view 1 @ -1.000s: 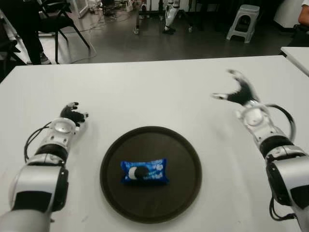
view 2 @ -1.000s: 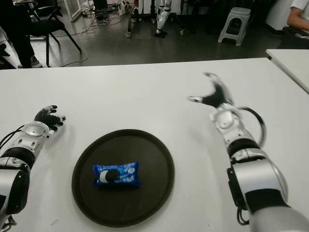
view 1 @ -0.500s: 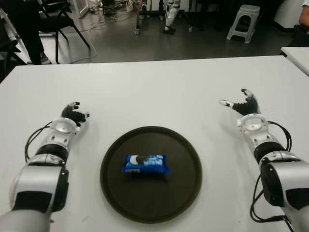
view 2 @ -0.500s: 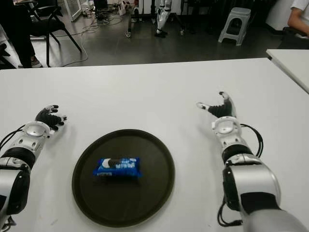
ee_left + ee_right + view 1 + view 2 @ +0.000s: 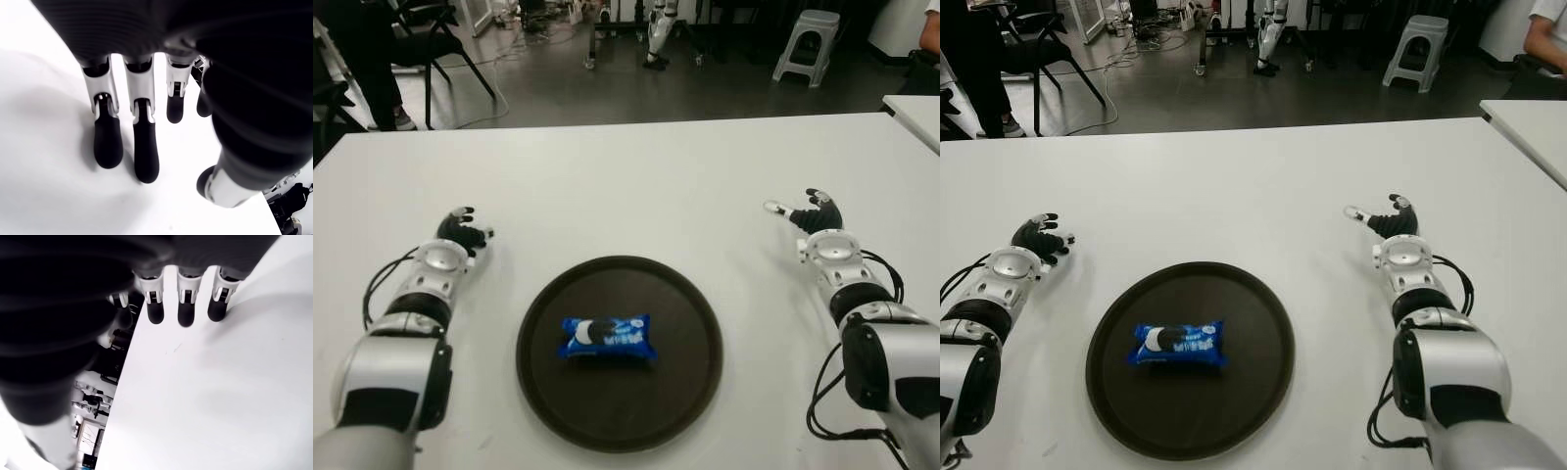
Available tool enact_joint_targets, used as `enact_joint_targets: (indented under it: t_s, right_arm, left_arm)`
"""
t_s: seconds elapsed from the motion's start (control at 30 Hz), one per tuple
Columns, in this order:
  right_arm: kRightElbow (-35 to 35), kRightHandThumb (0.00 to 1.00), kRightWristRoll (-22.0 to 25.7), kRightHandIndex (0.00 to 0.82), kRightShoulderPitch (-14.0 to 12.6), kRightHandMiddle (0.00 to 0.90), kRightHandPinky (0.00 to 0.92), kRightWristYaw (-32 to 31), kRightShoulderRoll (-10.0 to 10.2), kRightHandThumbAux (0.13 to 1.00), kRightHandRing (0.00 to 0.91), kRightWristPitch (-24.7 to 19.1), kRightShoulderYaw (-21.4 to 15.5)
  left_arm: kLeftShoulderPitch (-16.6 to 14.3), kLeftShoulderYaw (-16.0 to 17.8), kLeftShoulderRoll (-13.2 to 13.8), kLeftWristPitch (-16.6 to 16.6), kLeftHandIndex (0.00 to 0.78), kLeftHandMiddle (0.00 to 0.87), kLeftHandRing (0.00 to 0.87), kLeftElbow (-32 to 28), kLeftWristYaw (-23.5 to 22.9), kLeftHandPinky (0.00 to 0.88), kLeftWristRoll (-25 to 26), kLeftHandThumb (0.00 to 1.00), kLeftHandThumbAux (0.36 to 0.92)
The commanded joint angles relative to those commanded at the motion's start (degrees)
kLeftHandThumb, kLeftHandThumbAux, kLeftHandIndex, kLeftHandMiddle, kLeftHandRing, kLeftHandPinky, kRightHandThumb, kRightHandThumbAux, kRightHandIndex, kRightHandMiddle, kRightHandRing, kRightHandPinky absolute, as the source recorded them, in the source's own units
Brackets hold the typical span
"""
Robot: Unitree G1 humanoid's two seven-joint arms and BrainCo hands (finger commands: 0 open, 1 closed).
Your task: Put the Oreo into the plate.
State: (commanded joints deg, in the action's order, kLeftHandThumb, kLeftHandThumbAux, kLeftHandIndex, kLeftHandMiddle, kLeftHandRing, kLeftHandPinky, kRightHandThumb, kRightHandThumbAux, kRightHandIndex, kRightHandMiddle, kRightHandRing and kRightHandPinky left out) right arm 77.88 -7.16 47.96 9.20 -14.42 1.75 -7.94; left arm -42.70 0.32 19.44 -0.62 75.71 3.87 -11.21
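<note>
The left hand [image 5: 462, 231] shows near the counter's [image 5: 636, 186] left edge, its fingers [image 5: 108, 142] loosely extended and empty; only its wrist view makes that plain, and whether the tips touch the surface is hard to tell. At the middle, toward the near edge, the Oreo [image 5: 605, 336] lies inside the plate [image 5: 690, 377]. Near the right edge, the right hand [image 5: 811, 212] has relaxed, empty fingers [image 5: 186, 313], visible down to the tips in its wrist view.
</note>
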Motion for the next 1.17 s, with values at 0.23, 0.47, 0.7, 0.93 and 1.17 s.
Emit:
enact_joint_targets:
  t_s: [0.23,0.47,0.7,0.93,1.17]
  right_arm:
    - [-0.1,0.019,-1.0,0.089,0.0,0.102,0.119,-1.8,-0.2,0.780,0.113,-0.2,0.8]
    - [-0.1,0.018,-1.2,0.090,-0.2,0.100,0.109,-1.8,0.0,0.784,0.112,0.5,0.9]
    - [-0.1,0.046,-1.8,0.096,-0.1,0.118,0.129,-0.9,-0.1,0.761,0.132,0.3,1.1]
    - [-0.1,0.056,-1.1,0.115,0.3,0.119,0.142,-0.8,0.2,0.732,0.133,-0.4,0.4]
    - [-0.1,0.058,-1.1,0.103,0.4,0.089,0.162,-1.0,0.3,0.740,0.116,-0.5,0.2]
  left_arm:
    - [0.2,0.5,0.0,0.0,0.093,0.133,0.157,0.1,0.5,0.157,0.2,0.174,0.764]
    - [0.2,1.1,0.0,-0.3,0.112,0.137,0.161,0.1,0.5,0.178,0.4,0.211,0.759]
    - [0.2,1.2,0.0,-0.7,0.131,0.147,0.177,0.0,0.1,0.200,0.5,0.198,0.768]
    - [0.0,0.4,0.2,-0.5,0.122,0.161,0.190,0.1,0.1,0.222,-0.4,0.180,0.770]
    - [-0.2,0.1,0.2,-0.2,0.122,0.170,0.193,0.2,0.5,0.213,-0.8,0.187,0.760]
